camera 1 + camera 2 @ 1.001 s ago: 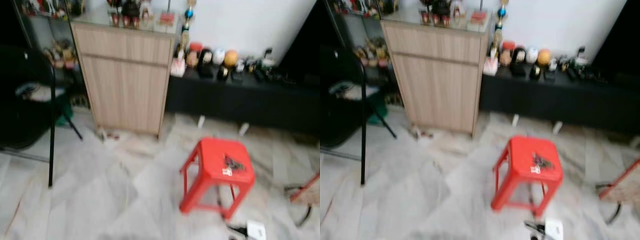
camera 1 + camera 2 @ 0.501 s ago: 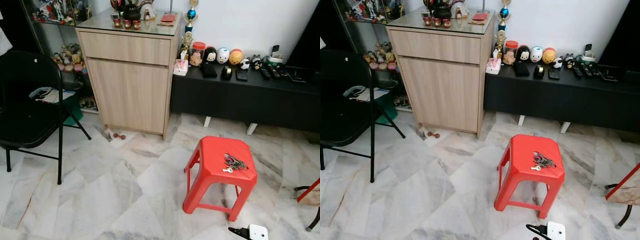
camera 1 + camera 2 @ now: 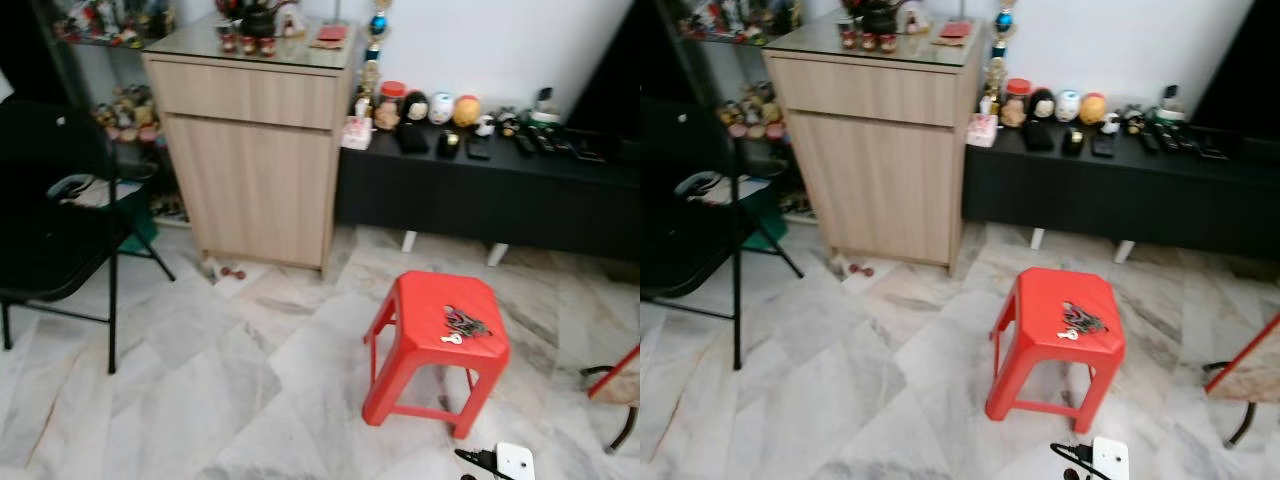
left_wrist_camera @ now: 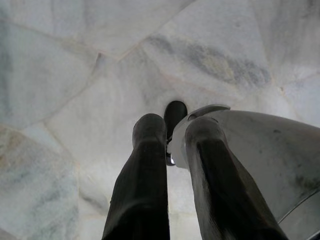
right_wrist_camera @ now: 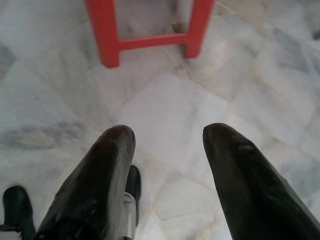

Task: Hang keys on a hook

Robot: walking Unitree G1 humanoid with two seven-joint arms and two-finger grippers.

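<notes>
A bunch of keys (image 3: 463, 324) with one pale key beside it lies on top of a red plastic stool (image 3: 436, 350) standing on the marble floor, right of centre; the keys (image 3: 1079, 320) also show in the right eye view. My left gripper (image 4: 174, 131) hangs over the floor, its two black fingers nearly together with nothing between them. My right gripper (image 5: 169, 137) hangs open above the floor, a short way from the stool's legs (image 5: 107, 33). I cannot make out a hook.
A wooden cabinet (image 3: 260, 160) stands at the back, with a low black bench (image 3: 490, 195) of small items to its right. A black folding chair (image 3: 55, 220) is on the left. The white box with a black cable in front of the stool is part of my right arm.
The picture has shifted slightly and sharpened from the blur a second ago, so the camera moved. The stool and keys stay where they were.
</notes>
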